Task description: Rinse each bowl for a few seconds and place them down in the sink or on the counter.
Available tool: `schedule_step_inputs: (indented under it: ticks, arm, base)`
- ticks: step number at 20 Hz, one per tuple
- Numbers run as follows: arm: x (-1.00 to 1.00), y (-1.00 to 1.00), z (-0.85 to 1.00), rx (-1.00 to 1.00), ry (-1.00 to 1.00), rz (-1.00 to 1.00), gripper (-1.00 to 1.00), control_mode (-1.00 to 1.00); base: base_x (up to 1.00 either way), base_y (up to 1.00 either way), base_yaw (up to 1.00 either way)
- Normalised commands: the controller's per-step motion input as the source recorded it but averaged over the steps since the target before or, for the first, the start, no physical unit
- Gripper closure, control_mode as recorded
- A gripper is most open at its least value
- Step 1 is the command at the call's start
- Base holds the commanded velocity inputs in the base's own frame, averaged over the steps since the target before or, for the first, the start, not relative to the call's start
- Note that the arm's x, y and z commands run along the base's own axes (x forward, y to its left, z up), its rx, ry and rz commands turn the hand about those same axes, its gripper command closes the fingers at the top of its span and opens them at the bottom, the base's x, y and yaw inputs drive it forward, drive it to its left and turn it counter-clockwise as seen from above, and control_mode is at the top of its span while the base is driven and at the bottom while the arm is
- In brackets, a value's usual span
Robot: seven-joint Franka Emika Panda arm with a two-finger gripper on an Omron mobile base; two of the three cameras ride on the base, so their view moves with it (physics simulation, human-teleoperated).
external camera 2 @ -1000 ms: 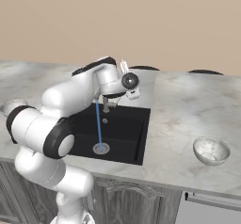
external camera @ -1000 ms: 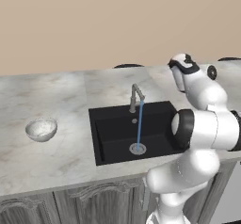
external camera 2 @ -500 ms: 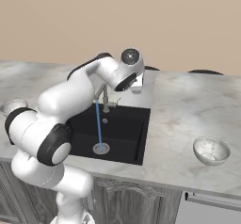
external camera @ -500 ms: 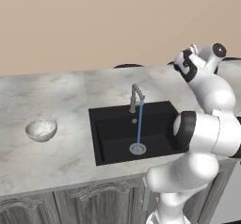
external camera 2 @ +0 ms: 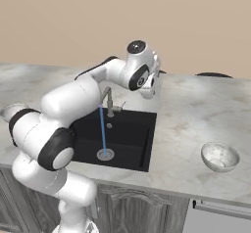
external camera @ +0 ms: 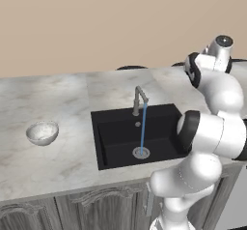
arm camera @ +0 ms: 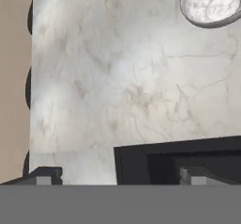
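Bowl (external camera 2: 220,156) on worktop (external camera 2: 196,104) right of sink (external camera 2: 117,138), well apart from basin; second bowl (external camera: 42,132) on worktop left of sink. Faucet (external camera: 139,100) running, stream hits drain. Fingers (arm camera: 115,176) spread open, empty, hover above sink's right rim; right bowl (arm camera: 211,3) nearer, ahead in hand view.

Bowl (arm camera: 210,4) cropped by top edge

The arm swings its hand away from above the sink (external camera 2: 117,134) toward the right-hand stretch of counter (external camera 2: 196,114), the gripper (external camera 2: 148,91) now past the basin's right edge, nearer the right bowl (external camera 2: 220,156).
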Motion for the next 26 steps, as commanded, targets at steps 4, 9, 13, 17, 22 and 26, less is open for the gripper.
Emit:
schedule_step_inputs:
  ticks: [4,9,13,17,22,26]
  arm:
    - [-0.59,-0.33,-0.33,0.0,0.02,-0.23,-1.0,-1.0]
    - [-0.91,-0.09,-0.34,0.01,0.0,-0.2,-1.0,-1.0]
    - [-0.83,0.0,-0.27,0.01,0.0,-0.23,-1.0,-1.0]
    - [-0.29,-0.18,-0.23,0.01,0.04,-0.22,-1.0,-1.0]
    - [-0.03,-0.52,-0.06,0.06,0.1,-0.16,-1.0,-1.0]
    - [-0.03,-0.51,0.0,0.1,0.13,-0.13,-1.0,-1.0]
  base:
    - [0.0,0.0,0.0]
    - [0.0,0.0,0.0]
    - [0.0,0.0,0.0]
    - [0.0,0.0,0.0]
    - [0.0,0.0,0.0]
    - [0.0,0.0,0.0]
